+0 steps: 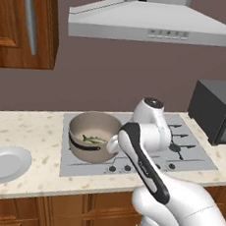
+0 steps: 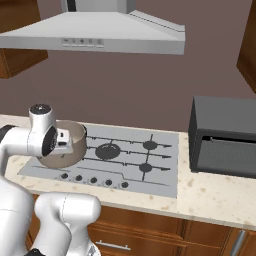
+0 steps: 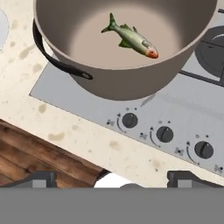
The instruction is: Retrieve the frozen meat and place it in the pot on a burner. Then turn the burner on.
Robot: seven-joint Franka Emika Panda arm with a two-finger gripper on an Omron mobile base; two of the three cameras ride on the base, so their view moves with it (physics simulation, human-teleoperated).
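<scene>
Speckled counter [image 3: 87,140] below my released claw [image 3: 112,177]; fish [image 3: 131,38] lies in pot [image 3: 127,83] ahead. I'd pinch probably the nearest knob [image 3: 130,120].

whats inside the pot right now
The frozen meat, a small fish, lies on the pale bottom of the pot, nothing else with it. The burner beneath is covered by the pot, so its state cannot be seen.
</scene>
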